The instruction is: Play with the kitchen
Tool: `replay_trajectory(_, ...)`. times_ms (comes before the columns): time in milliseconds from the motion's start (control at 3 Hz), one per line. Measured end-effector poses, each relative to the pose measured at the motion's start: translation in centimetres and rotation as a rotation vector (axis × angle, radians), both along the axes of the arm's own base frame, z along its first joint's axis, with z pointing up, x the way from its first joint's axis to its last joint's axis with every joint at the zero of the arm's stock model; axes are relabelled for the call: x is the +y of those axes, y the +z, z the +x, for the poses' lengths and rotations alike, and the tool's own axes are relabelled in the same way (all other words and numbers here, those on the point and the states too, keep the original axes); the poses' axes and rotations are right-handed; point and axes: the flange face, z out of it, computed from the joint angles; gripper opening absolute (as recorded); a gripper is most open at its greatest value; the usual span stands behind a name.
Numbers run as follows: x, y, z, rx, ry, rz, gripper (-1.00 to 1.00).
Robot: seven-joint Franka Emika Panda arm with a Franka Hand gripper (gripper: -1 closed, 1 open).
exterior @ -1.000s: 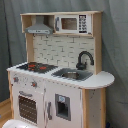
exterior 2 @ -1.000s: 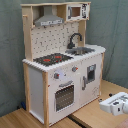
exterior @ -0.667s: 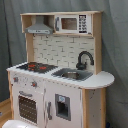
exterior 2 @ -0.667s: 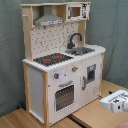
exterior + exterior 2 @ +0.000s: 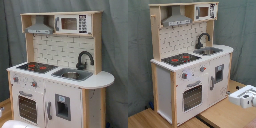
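The kitchen (image 5: 55, 87) is a white and light-wood toy unit, standing upright in both exterior views. It has a grey hood (image 5: 40, 29), a black faucet (image 5: 84, 59) over the sink (image 5: 72, 75), a red-ringed stovetop (image 5: 35, 66) and an oven door (image 5: 27, 107). In the second exterior view the kitchen (image 5: 188, 75) shows its knobs (image 5: 184, 75) and oven door (image 5: 192, 96), which is closed. My gripper (image 5: 244, 97) is a white block low at the second exterior view's right, in front of the kitchen and apart from it. A white shape (image 5: 20, 124) at the first exterior view's bottom edge may be the same arm.
The kitchen stands on a wooden table (image 5: 223, 117) before a grey curtain (image 5: 138, 60). A toy microwave (image 5: 72, 23) sits on the top shelf beside the hood. A rounded counter end (image 5: 102, 79) sticks out past the sink.
My gripper has edged slightly upward in the second exterior view. The kitchen and its doors have not moved.
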Motion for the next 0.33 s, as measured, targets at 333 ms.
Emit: replay_trajectory(333,-0.73,1.30,0.08,-0.026,0.032,0.013,1.00)
